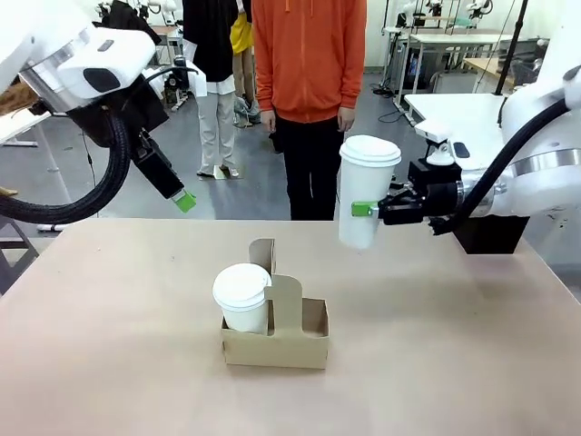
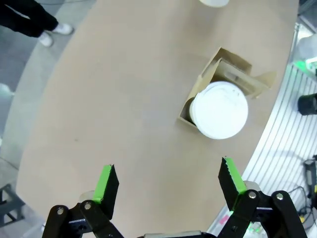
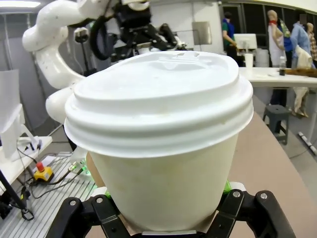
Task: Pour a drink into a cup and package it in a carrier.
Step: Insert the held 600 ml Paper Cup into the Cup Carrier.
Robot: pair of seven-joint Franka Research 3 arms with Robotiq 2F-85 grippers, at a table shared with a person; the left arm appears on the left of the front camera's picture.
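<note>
While the right gripper (image 1: 363, 210) is clamping the lidded cup (image 1: 367, 189) in mid-air at approx 1 o'clock of the carrier (image 1: 276, 332), w/ left gripper (image 2: 168, 191) hanging open, it should be keeping the cup upright & lowering into the free pocket.

You see glossy white rounded arms (image 1: 86, 64) with ribbed black cable hoses (image 1: 86, 195), black two-finger grippers (image 2: 168, 186) and bright green pads (image 2: 105, 182).
</note>
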